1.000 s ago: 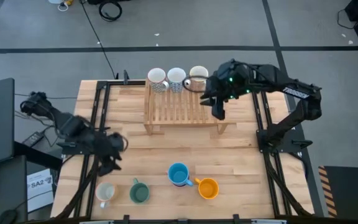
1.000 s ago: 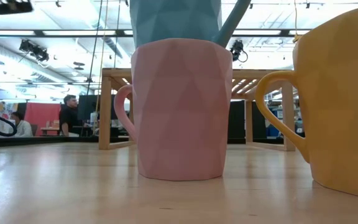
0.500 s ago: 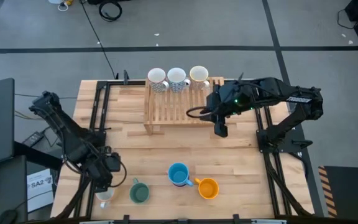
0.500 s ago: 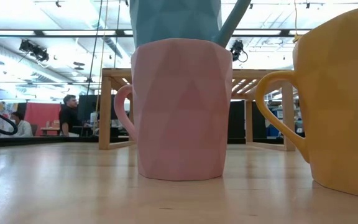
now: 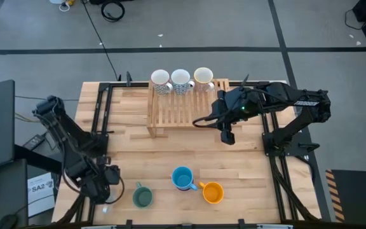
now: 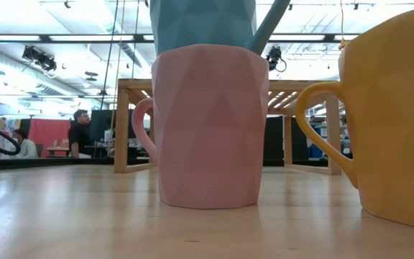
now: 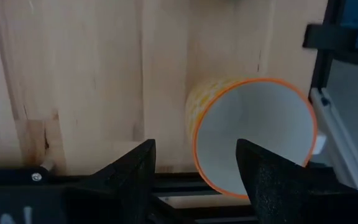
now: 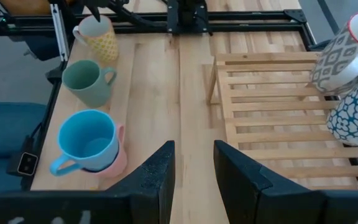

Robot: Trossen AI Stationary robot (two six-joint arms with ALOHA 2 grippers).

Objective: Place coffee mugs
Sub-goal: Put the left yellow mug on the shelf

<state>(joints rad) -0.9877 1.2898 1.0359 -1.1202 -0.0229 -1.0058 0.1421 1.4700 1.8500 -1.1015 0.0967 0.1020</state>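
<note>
A white mug with a yellow pattern and orange rim [image 7: 253, 130] stands upright near the table's front left corner. My left gripper [image 7: 196, 177] is open and points down over it, one finger over the mouth and one outside the wall; I cannot tell whether it touches. The green mug [image 5: 142, 197], the blue mug [image 5: 183, 178] nested in the pink mug [image 6: 207, 129] and the orange mug [image 5: 213, 192] stand along the front edge. Three mugs [image 5: 181, 79] sit at the far end of the wooden rack [image 5: 186, 111]. My right gripper [image 5: 227, 133] hangs open and empty over the rack's right end.
Black frame rails [image 5: 100, 114] run along both table sides, and one passes close beside the yellow-patterned mug. Bare wood [image 5: 183, 149] lies between the rack and the front row of mugs. A person [image 6: 80, 133] sits in the room far behind.
My left gripper has swung toward the table's near edge and come down, tipping to point downward, and now stands over the yellow-patterned mug. My right gripper has drawn back from the far mugs toward the near side of the rack. No mug has moved.
</note>
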